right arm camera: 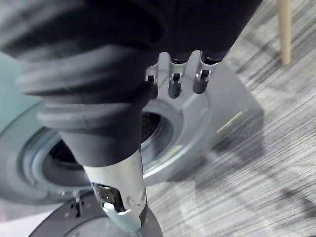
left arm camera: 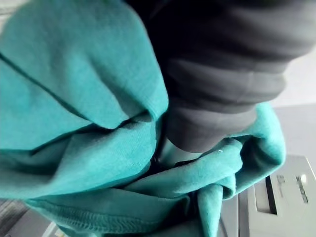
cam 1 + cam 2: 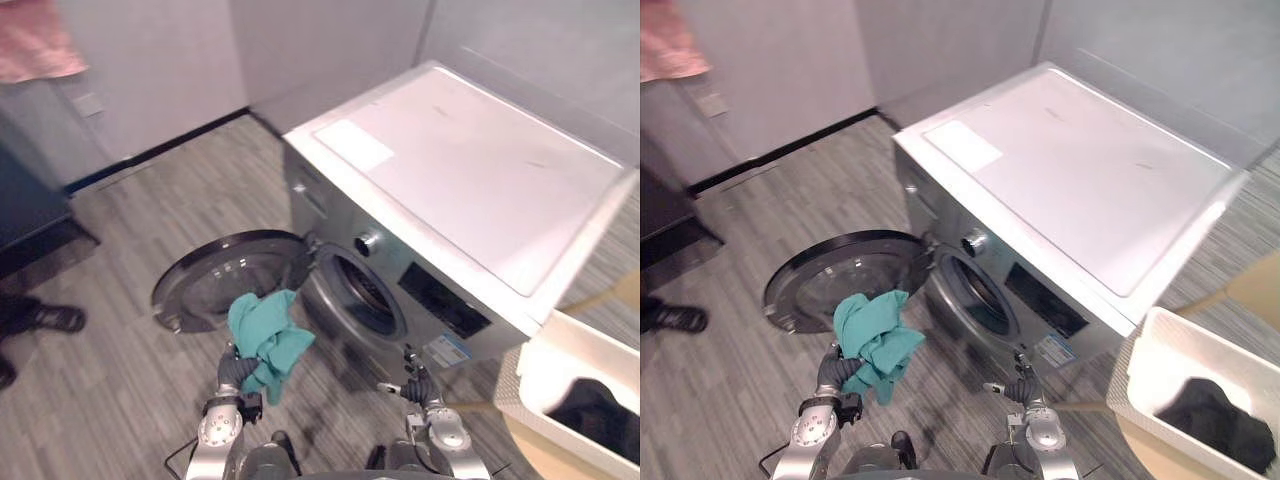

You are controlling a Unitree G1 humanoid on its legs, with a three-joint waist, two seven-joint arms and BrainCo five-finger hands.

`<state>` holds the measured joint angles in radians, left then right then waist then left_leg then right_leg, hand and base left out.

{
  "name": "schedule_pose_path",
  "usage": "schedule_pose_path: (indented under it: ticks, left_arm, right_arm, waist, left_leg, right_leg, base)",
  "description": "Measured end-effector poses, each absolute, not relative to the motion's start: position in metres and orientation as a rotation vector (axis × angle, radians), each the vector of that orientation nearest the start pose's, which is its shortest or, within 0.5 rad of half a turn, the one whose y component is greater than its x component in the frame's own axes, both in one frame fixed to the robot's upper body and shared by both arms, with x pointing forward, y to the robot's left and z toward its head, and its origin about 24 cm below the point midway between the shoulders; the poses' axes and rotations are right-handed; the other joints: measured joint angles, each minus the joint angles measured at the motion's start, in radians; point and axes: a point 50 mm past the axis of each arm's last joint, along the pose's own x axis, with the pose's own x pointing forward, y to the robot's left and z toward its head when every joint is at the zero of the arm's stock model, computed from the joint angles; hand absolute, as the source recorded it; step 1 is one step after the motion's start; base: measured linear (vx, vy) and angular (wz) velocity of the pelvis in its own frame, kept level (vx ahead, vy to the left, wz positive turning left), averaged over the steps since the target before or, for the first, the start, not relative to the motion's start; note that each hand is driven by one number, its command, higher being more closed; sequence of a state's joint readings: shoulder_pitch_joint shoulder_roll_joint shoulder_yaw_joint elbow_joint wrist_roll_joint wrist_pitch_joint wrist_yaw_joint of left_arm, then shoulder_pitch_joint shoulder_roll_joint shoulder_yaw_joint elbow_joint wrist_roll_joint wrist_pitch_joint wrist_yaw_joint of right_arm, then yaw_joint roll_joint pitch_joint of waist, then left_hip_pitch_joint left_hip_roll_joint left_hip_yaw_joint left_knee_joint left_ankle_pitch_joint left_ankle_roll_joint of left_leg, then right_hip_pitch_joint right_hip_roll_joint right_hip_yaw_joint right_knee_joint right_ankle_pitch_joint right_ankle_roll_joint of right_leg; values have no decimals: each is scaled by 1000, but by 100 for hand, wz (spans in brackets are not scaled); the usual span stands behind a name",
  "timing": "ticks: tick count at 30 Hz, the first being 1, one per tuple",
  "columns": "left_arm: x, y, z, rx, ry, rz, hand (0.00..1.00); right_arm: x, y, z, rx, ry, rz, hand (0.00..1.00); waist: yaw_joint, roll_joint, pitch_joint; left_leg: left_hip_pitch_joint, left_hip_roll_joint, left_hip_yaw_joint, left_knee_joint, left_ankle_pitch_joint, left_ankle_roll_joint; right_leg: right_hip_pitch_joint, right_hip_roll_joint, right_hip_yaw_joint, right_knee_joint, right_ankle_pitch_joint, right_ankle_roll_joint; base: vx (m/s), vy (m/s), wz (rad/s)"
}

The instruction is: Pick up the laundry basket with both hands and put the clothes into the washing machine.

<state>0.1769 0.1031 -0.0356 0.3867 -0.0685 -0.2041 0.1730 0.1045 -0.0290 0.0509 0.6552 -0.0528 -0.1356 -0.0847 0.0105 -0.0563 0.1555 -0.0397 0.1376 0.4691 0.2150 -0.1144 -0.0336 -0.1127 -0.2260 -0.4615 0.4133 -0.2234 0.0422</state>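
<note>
Carrying the teal garment point(image 3: 266, 335) over my left hand point(image 3: 236, 373); cannot tell its grasp; right hand point(image 3: 417, 384) fingers point(image 1: 174, 85) released, facing the washing machine point(image 3: 460, 190).

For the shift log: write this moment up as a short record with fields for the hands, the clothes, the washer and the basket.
left hand: carries a bunched teal garment, up near the open door
right hand: open, empty, in front of the washing machine
door: swung open, to the left of the drum opening
laundry basket: white, at the robot's right, in neither hand, a dark garment inside
</note>
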Motion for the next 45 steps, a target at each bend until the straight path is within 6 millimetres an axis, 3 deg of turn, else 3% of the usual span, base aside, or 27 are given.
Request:
schedule_pose_path:
  ticks: [2, 4, 5, 8, 9, 10, 12, 14, 15, 16, 17, 21, 23, 25, 29, 32, 34, 35, 38, 39, 41, 45]
  left_arm:
    - [186, 190, -61, 69, 353, 218, 100]
    - [182, 190, -67, 68, 384, 212, 100]
    - [180, 189, -70, 63, 396, 205, 100]
    - [176, 185, -76, 50, 429, 208, 100]
    - [175, 183, -78, 42, 439, 209, 100]
    - [175, 182, -80, 37, 450, 209, 100]
    - [176, 183, -80, 38, 446, 214, 100]
    - [177, 184, -80, 37, 445, 239, 100]
    - [179, 186, -79, 41, 440, 244, 100]
    - [187, 188, -77, 48, 430, 245, 100]
    - [201, 191, -69, 51, 389, 251, 100]
    - [231, 191, -47, 33, 291, 260, 100]
    - [249, 188, -33, 22, 230, 260, 100]
    - [278, 181, -4, 21, 120, 246, 100]
    - [318, 170, 46, -20, -46, 230, 100]
    - [346, 161, 100, -14, -217, 195, 100]
    - [364, 154, 154, 4, -373, 174, 100]
    - [367, 152, 168, 6, -413, 169, 100]
    - [376, 148, 245, 32, -626, 173, 100]
    - [375, 147, 261, 43, -673, 176, 100]
    - [372, 146, 291, 97, -767, 205, 100]
    - [367, 150, 323, 191, -875, 279, 100]
  right_arm:
    - [170, -162, -107, -126, 623, -47, 0]
    - [161, -170, -112, -133, 658, -72, 0]
    - [152, -172, -117, -133, 691, -82, 0]
    - [146, -183, -118, -150, 705, -101, 0]
    - [148, -188, -117, -155, 701, -114, 0]
    - [151, -194, -116, -162, 695, -136, 0]
    - [154, -201, -116, -168, 699, -170, 0]
    - [151, -207, -118, -179, 718, -185, 0]
    - [151, -209, -118, -184, 718, -189, 0]
    - [153, -204, -118, -171, 711, -183, 0]
    - [156, -202, -116, -157, 697, -185, 0]
    - [174, -201, -105, -134, 628, -202, 0]
    - [186, -200, -91, -128, 549, -207, 0]
    - [202, -197, -75, -116, 461, -212, 0]
    - [225, -192, -46, -80, 319, -232, 0]
    - [238, -187, -25, -59, 217, -230, 0]
    - [244, -183, -10, -31, 143, -243, 0]
    - [244, -183, -7, -18, 127, -249, 0]
    - [247, -175, 5, 30, 60, -252, 0]
    - [247, -175, 9, 38, 40, -258, 0]
    - [249, -175, 21, 50, -24, -261, 0]
    - [244, -168, 35, 84, -100, -252, 0]
  waist:
    - [-18, 5, 2]
    - [-39, 13, 4]
    - [-38, 16, 6]
    - [-20, 36, 14]
    - [-19, 50, 19]
    - [-23, 54, 23]
    - [-24, 57, 33]
    - [-23, 75, 33]
    - [-24, 76, 35]
    - [-24, 40, 55]
    - [-33, 22, 86]
    - [-32, 24, 168]
    - [-31, 23, 186]
    - [-34, 16, 233]
    - [-34, -5, 273]
    - [-45, -7, 279]
    - [-52, -13, 286]
    - [-53, -15, 290]
    - [-57, -29, 305]
    - [-62, -32, 307]
    - [-70, -42, 319]
    - [-83, -49, 328]
  left_leg:
    - [1, 5, 0, 8, 0, 0]
    - [-12, 53, -1, 108, -26, -14]
    - [-39, 102, -4, 237, -48, -10]
    - [-93, 160, -106, 440, -44, -3]
    - [-132, 154, -188, 497, -48, -2]
    - [-132, 123, -261, 461, -91, -30]
    - [-130, 72, -335, 380, -136, -47]
    - [-118, 46, -368, 196, -80, -78]
    - [-111, 45, -369, 197, -102, -83]
    - [-118, 14, -349, 227, -107, -79]
    - [-162, 5, -335, 296, -113, -70]
    - [-292, 42, -298, 525, -178, -39]
    - [-389, 73, -271, 635, -255, -27]
    - [-491, 100, -271, 734, -322, -6]
    - [-681, 152, -274, 891, -374, 1]
    - [-863, 196, -294, 997, -379, 6]
    - [-1002, 215, -322, 1075, -378, 5]
    - [-1034, 219, -329, 1097, -376, 2]
    - [-1198, 249, -379, 1208, -383, 1]
    - [-1236, 253, -391, 1232, -385, 0]
    - [-1293, 267, -402, 1273, -391, -2]
    - [-1362, 283, -426, 1309, -394, -4]
  right_leg:
    - [13, 32, 32, -58, 0, 1]
    - [56, 60, 45, -111, 3, -2]
    - [78, 89, 64, -127, 1, -4]
    - [96, 133, 131, -124, -8, -20]
    - [92, 141, 167, -120, -9, -26]
    - [78, 139, 205, -109, -8, -26]
    - [65, 129, 263, -98, -7, -24]
    - [29, 127, 310, -40, -9, -11]
    - [9, 122, 331, -4, -26, 13]
    - [-38, 88, 360, 74, -57, 39]
    - [-87, 65, 366, 140, -58, 41]
    - [-227, 67, 420, 319, -68, 48]
    - [-344, 74, 442, 420, -112, 68]
    - [-448, 79, 445, 510, -163, 67]
    - [-650, 93, 466, 658, -202, 49]
    - [-830, 118, 467, 751, -204, 46]
    - [-963, 125, 467, 826, -195, 33]
    - [-994, 128, 467, 849, -196, 31]
    - [-1143, 152, 457, 952, -204, 17]
    - [-1178, 155, 455, 975, -206, 15]
    - [-1236, 162, 453, 1013, -208, 13]
    - [-1295, 178, 444, 1039, -207, 11]
  base:
    - [71, -120, -66]
    - [78, -142, -33]
    - [49, -116, -51]
    - [54, -71, -81]
    - [97, 41, -92]
    - [78, 67, -91]
    - [83, 152, -89]
    - [68, 226, -87]
    - [47, 176, -52]
    - [2, 173, -28]
    - [-38, 145, -16]
    - [-177, 135, -36]
    - [-166, 52, -44]
    - [-198, 15, -20]
    - [-257, -29, -21]
    - [-221, -68, -20]
    - [-148, -65, -11]
    - [-88, -68, -9]
    - [-95, -111, -17]
    - [-46, -102, -9]
    - [-28, -67, -12]
    - [-33, -52, -13]
